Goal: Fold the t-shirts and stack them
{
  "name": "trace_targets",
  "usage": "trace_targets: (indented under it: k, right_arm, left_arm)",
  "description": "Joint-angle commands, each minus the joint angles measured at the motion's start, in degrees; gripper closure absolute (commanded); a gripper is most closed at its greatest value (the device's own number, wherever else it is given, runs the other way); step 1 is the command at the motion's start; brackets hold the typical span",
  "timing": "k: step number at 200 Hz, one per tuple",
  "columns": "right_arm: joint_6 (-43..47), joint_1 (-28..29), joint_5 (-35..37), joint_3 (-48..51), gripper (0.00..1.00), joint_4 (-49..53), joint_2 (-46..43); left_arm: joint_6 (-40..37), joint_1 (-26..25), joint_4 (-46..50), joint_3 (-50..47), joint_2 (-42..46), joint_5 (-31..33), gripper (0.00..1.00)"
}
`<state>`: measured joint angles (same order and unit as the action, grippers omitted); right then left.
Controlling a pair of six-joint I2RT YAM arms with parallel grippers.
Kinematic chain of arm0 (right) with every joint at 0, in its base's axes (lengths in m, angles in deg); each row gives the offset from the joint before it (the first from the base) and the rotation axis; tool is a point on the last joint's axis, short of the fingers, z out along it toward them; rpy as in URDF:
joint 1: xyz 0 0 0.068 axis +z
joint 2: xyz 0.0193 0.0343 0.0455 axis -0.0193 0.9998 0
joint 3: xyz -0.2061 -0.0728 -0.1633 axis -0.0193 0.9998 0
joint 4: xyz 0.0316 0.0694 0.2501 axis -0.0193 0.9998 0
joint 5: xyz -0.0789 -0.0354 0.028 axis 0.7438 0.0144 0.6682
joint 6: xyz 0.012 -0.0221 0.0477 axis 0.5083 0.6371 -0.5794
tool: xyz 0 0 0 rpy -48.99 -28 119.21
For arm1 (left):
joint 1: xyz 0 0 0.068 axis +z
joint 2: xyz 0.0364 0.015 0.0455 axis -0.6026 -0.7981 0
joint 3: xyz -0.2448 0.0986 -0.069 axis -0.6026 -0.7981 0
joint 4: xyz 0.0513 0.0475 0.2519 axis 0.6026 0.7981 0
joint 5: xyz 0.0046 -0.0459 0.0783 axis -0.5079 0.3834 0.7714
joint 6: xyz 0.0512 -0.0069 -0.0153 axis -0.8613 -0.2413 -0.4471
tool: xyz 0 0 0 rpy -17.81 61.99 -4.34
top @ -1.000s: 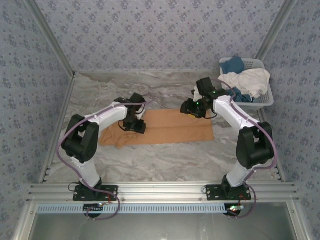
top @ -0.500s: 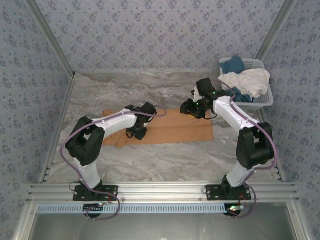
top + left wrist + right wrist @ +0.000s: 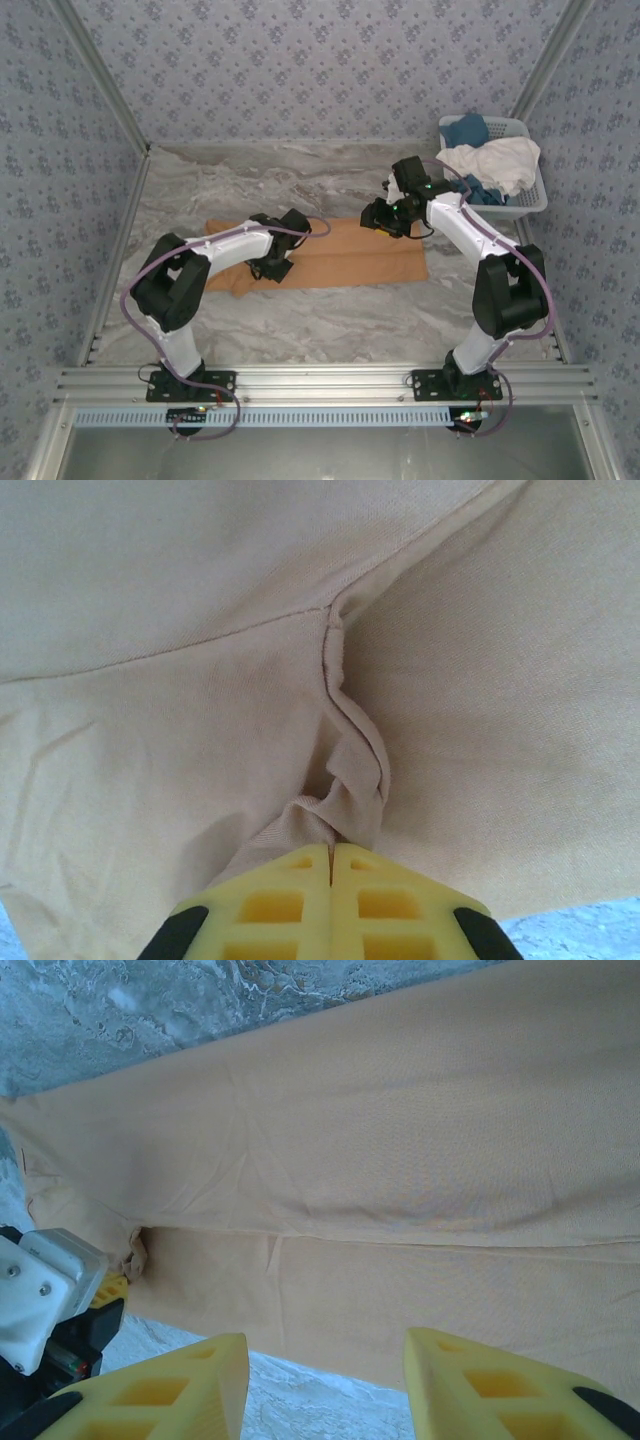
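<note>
L hand (image 3: 330, 858) has clamped onto orange tee (image 3: 350, 255) | marble tbl (image 3: 300, 320) | floral walls (image 3: 300, 70)

Left arm (image 3: 215, 250) bent low, reaching right; left gripper (image 3: 331, 855) jaws pressed together, pinching shirt (image 3: 180, 720) fold. Right arm (image 3: 462, 228) raised, angled left; right gripper (image 3: 325, 1370) hovers, jaws parted, empty.
</note>
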<state>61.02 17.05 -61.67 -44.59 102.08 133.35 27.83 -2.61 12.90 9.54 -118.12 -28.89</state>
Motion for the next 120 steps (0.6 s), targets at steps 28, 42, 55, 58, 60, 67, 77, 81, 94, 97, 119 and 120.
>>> trace_targets:
  k: [28,42,55,58,60,67,77,81,94,97,119,120]
  right_arm:
    - [-0.27,0.14,-1.87,0.87,0.54,1.71,-1.66]
    - [-0.25,-0.26,-2.51,1.64,0.54,1.62,-2.11]
    - [-0.19,-0.44,-2.81,2.05,0.54,1.71,-2.38]
    - [-0.11,-0.48,-2.90,2.13,0.54,1.79,-2.37]
    - [-0.10,-0.48,-2.92,2.17,0.54,1.80,-2.39]
    - [-0.02,-0.56,-3.01,2.34,0.54,1.80,-2.51]
    - [0.10,-0.66,-3.10,2.57,0.54,1.85,-2.50]
    - [0.12,-0.66,-3.14,2.66,0.54,1.80,-2.52]
    - [0.26,-0.66,-3.16,2.84,0.54,1.71,-2.52]
    - [0.21,-0.66,-3.16,2.80,0.54,1.67,-2.52]
    - [0.12,-0.66,-3.08,3.14,0.54,1.52,-2.52]
    - [0.10,-0.66,-3.04,3.15,0.54,1.53,-2.52]
  left_arm:
    - [12.27,-0.01,7.34,2.43,3.92,-11.45,1.00]
    - [17.27,0.19,7.73,2.60,3.75,-15.73,1.00]
    - [22.44,0.58,7.67,2.55,3.17,-18.44,1.00]
    - [23.35,0.68,7.64,2.65,2.98,-18.97,1.00]
    - [24.11,0.78,7.61,2.69,2.84,-19.25,1.00]
    - [26.75,1.15,7.76,2.89,2.31,-19.65,1.00]
    - [30.04,1.89,7.00,2.87,1.85,-21.11,1.00]
    - [31.39,2.21,6.63,2.79,1.70,-21.55,1.00]
    - [35.08,3.39,5.36,2.51,1.08,-23.39,1.00]
    - [35.78,3.64,4.91,2.35,0.95,-24.00,1.00]
    - [39.27,5.36,2.14,1.48,0.72,-27.63,0.80]
    - [39.42,5.46,2.01,1.42,0.73,-27.81,0.79]
